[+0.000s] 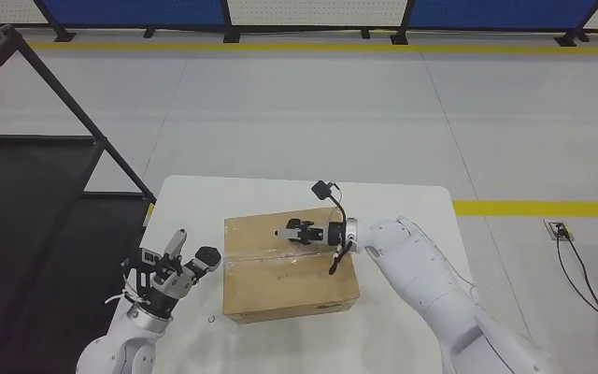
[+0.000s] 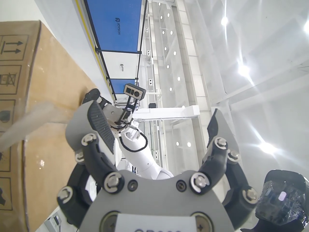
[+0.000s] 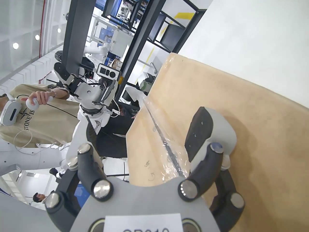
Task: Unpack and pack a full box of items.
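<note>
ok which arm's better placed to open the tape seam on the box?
Right. The right jaws hang open over the cardboard box top, beside the tape seam; the left jaws sit off its side, aimed upward.

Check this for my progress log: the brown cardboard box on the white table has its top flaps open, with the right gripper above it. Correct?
No. The brown cardboard box has its top flaps shut, sealed by clear tape, as the right wrist view shows. It is on the white table, with the right gripper above it.
</note>
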